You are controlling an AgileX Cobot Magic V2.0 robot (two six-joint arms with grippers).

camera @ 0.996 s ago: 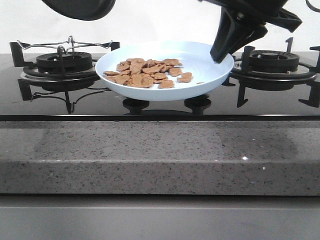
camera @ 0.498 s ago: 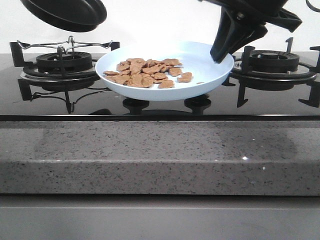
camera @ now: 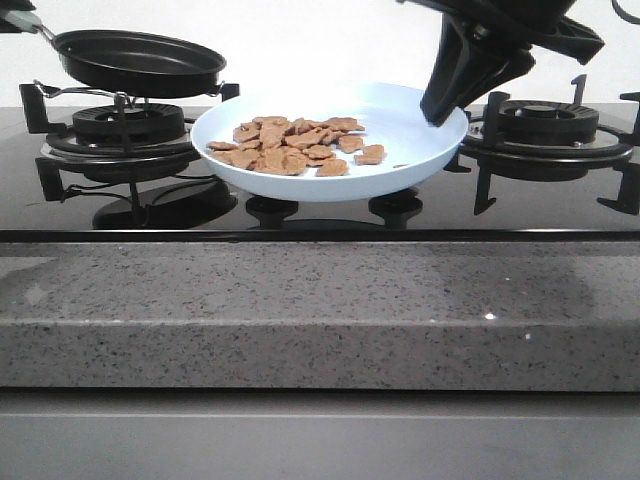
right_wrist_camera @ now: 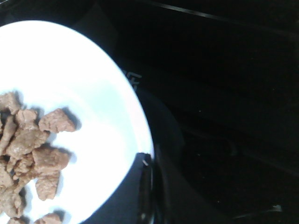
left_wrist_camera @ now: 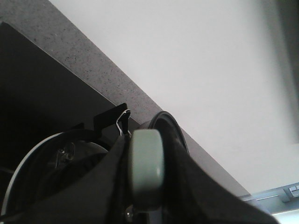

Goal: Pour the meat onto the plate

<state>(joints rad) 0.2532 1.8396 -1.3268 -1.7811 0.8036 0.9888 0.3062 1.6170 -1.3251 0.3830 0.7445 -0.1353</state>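
pan lower, level, over burner

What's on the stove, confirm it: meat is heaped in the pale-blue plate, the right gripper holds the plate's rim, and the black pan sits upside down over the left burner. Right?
One thing is wrong. In the front view the black pan is upright, open side up, above the left burner, not upside down. The rest stands: the meat lies heaped in the pale-blue plate, and the right gripper holds its rim, as the right wrist view also shows.

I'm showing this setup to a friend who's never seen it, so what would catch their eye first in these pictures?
First, the pale-blue plate at the middle of the black stovetop, with reddish-brown meat heaped on its left half. Next, the black frying pan held over the left burner, and the right pincer gripping the plate's right rim.
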